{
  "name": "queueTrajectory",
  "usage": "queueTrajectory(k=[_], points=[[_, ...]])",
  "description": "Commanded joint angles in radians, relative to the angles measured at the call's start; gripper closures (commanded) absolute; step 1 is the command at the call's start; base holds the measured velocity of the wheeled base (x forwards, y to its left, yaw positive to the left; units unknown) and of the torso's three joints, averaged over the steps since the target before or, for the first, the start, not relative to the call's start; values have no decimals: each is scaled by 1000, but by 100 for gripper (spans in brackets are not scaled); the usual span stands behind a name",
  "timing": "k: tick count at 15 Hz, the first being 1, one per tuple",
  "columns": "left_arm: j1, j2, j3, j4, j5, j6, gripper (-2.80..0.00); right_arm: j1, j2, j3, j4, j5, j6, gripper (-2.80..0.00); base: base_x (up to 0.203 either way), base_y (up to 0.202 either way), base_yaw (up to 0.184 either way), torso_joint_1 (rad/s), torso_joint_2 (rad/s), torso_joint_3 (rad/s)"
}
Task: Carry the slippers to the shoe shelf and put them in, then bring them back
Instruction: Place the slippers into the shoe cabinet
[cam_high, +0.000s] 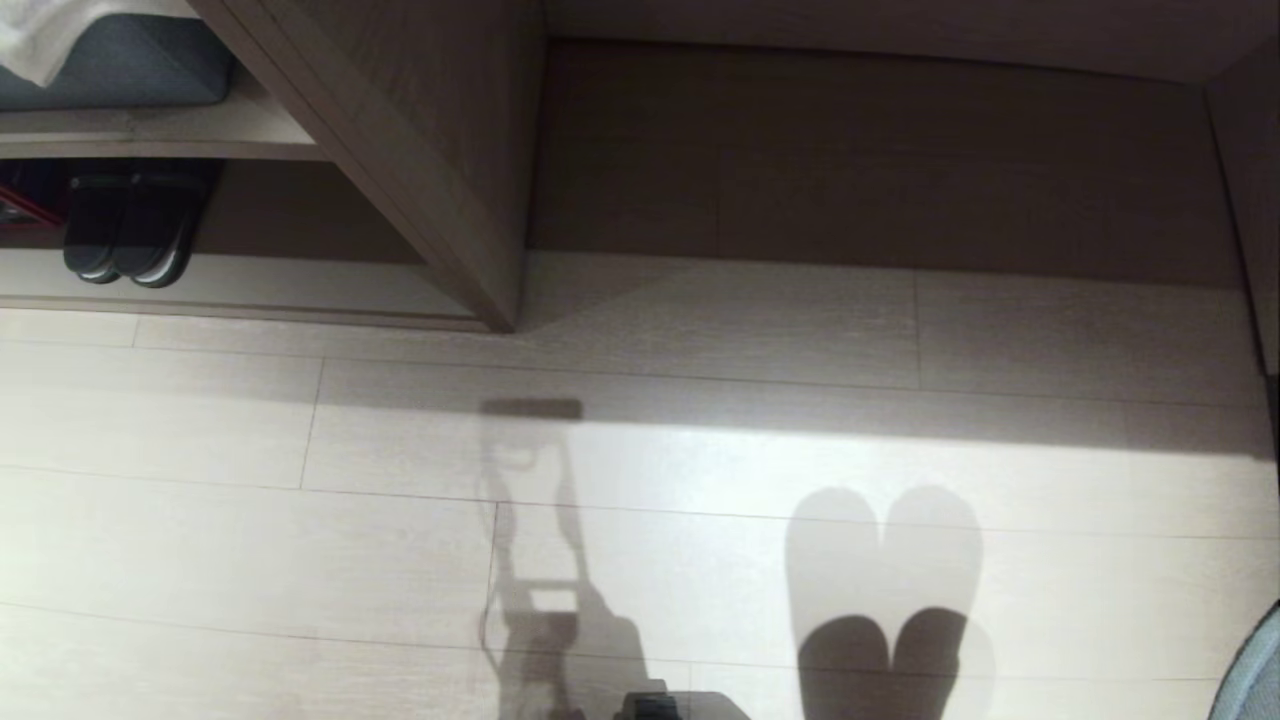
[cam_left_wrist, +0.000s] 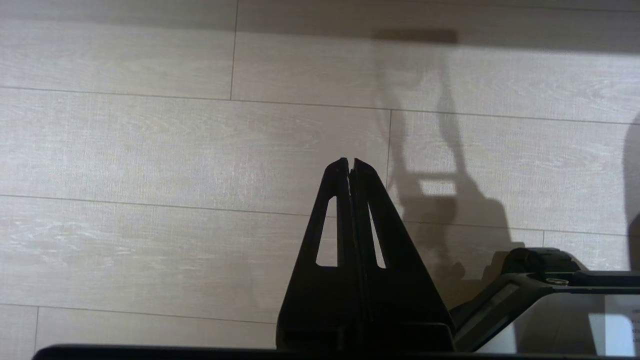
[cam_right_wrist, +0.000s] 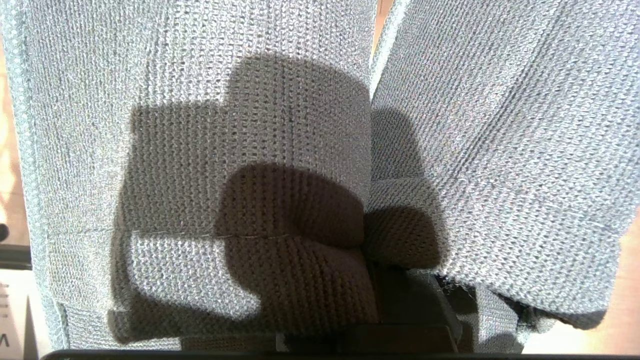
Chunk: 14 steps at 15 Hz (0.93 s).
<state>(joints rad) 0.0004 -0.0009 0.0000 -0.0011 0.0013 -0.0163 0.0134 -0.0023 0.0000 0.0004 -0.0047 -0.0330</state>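
Observation:
The slippers (cam_right_wrist: 280, 150), a pair in grey knit fabric, hang side by side and fill the right wrist view. My right gripper (cam_right_wrist: 372, 260) is shut on them near one end, its fingers mostly hidden behind the fabric. On the floor in the head view their double shadow (cam_high: 885, 590) falls in front of the shoe shelf (cam_high: 430, 200). Its wide right cubby (cam_high: 870, 160) stands empty. My left gripper (cam_left_wrist: 350, 162) is shut and empty, hanging over bare floor planks. Neither gripper itself shows in the head view.
Chunky black slides (cam_high: 130, 225) stand in the shelf's left cubby. Above them lie a grey cushion (cam_high: 130, 65) and a white cloth (cam_high: 40, 35). Pale wood floor (cam_high: 300, 560) lies before the shelf. Part of my base (cam_high: 650, 705) shows at the bottom edge.

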Motion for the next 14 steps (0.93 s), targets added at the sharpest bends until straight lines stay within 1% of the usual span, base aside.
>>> queueTrajectory(k=[1, 14], points=[[1, 1, 2, 0, 0, -1, 0, 0, 2, 0, 0, 0, -1, 0, 0, 0, 0, 2, 6, 203], [0, 1, 2, 0, 0, -1, 0, 0, 1, 0, 0, 1, -1, 0, 0, 0, 0, 3, 3, 202]])
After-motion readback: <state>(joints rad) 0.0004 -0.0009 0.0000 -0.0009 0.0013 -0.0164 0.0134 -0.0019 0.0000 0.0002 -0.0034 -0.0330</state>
